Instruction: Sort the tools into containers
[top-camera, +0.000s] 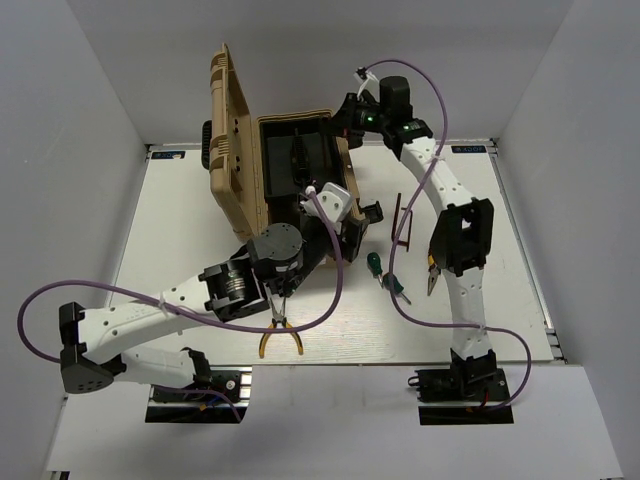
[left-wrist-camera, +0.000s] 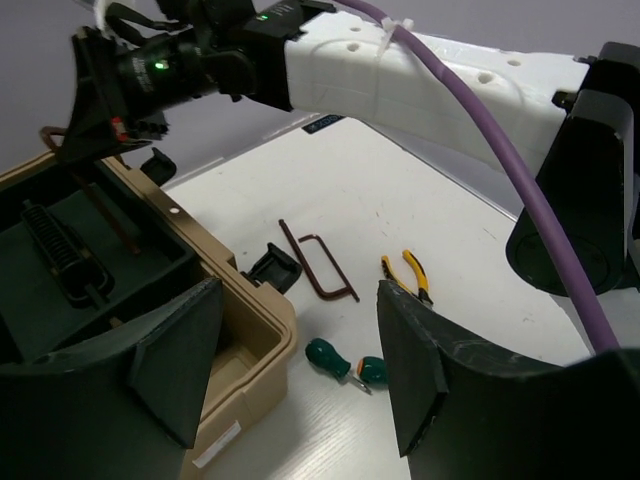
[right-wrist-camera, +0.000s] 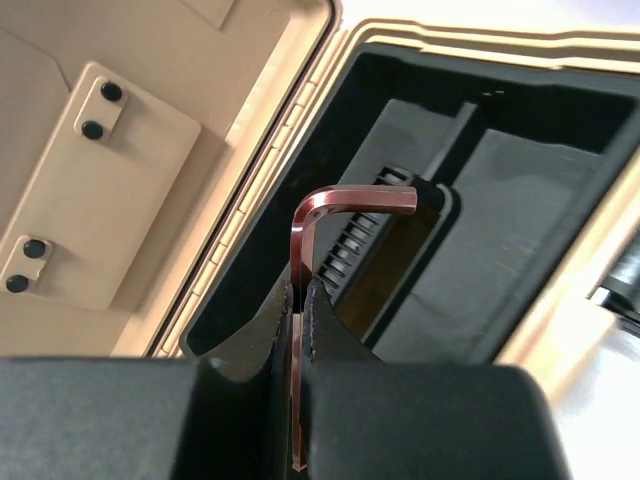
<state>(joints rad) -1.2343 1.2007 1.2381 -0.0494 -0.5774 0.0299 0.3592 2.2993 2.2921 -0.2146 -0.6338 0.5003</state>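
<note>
The tan toolbox (top-camera: 235, 150) stands open with its lid upright on the left and its black inner tray (top-camera: 300, 150) showing. My right gripper (top-camera: 345, 118) is shut on a thin brown L-shaped hex key (right-wrist-camera: 300, 240) and holds it above the tray (right-wrist-camera: 520, 200). My left gripper (left-wrist-camera: 300, 380) is open and empty, hovering over the toolbox's near right corner (left-wrist-camera: 260, 330). Two green screwdrivers (left-wrist-camera: 328, 356) (left-wrist-camera: 372, 370) lie on the table just beyond it. Brown hex keys (top-camera: 403, 225) lie further right. One yellow-handled pliers (top-camera: 432, 275) lies by the right arm, the other (top-camera: 280, 335) beside the left arm.
The toolbox's black side latch (left-wrist-camera: 272, 268) sticks out toward the hex keys on the table. The lid's inner side (right-wrist-camera: 120, 150) rises left of the tray. Purple cables loop round both arms. White walls close in the table on three sides.
</note>
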